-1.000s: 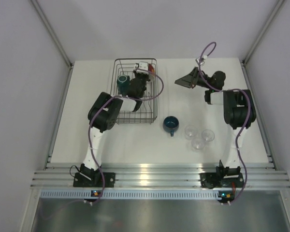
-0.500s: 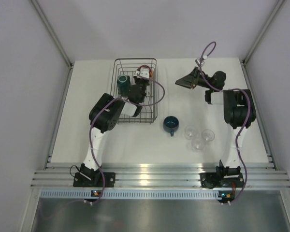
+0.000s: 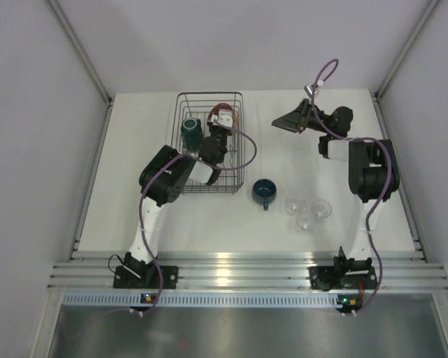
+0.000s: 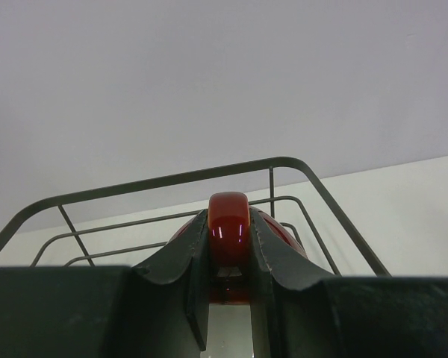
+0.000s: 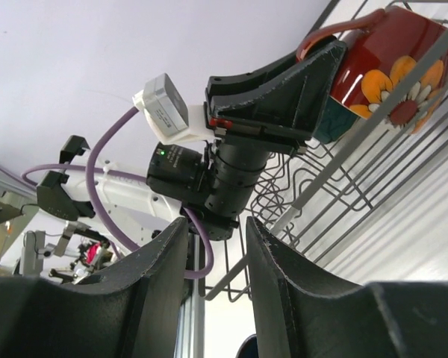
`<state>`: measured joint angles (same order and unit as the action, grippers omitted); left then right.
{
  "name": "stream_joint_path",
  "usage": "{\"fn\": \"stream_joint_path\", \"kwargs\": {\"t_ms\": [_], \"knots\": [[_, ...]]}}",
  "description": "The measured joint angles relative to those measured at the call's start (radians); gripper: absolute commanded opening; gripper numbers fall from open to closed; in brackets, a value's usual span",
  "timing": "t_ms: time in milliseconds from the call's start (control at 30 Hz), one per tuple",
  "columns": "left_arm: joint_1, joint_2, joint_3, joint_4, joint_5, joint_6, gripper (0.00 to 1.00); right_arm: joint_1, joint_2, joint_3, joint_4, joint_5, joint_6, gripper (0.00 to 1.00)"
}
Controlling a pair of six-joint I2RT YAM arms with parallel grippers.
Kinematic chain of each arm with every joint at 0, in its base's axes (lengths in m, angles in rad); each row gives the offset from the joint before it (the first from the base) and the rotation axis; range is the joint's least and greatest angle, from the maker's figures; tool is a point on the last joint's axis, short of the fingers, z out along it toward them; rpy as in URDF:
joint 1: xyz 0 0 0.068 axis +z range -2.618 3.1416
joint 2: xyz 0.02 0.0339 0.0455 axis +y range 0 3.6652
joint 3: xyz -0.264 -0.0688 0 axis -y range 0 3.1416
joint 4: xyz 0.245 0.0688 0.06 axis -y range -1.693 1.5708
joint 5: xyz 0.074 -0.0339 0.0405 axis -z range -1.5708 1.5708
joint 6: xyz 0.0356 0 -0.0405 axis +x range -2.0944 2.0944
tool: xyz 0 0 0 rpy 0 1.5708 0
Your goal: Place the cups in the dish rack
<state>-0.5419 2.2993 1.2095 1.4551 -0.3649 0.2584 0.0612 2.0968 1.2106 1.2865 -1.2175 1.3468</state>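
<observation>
The dark wire dish rack (image 3: 240,142) stands at the back left with the teal mug (image 3: 190,130) inside it. My left gripper (image 3: 221,121) is over the rack's far part, shut on the handle (image 4: 228,224) of the big red cup. The right wrist view shows that cup (image 5: 392,71), red with flowers, held tilted above the rack wires (image 5: 373,142). My right gripper (image 3: 287,121) is open and empty, to the right of the rack. The dark-blue cup (image 3: 263,192) and three clear glasses (image 3: 306,212) stand on the table in front of it.
The rack's top rim (image 4: 209,175) runs just ahead of my left fingers. The left arm (image 3: 164,175) lies over the rack's near left corner. White walls enclose the table on three sides.
My left gripper has carried the red cup a little toward the rack's front edge. The right gripper has shifted only slightly.
</observation>
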Motion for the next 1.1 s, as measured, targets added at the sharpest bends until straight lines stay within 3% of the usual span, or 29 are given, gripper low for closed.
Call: {"fn": "stream_joint_path", "kwargs": {"t_ms": [733,1100], "knots": [[-0.041,-0.033,-0.077,0.025,-0.056,0.036,0.0,0.0,-0.09,-0.074,0.001,-0.001,-0.003,0.38],[-0.074,-0.12,-0.204,0.026,-0.086,0.035,0.0,0.002,-0.157,-0.11,0.004,0.009,-0.01,0.38]]}}
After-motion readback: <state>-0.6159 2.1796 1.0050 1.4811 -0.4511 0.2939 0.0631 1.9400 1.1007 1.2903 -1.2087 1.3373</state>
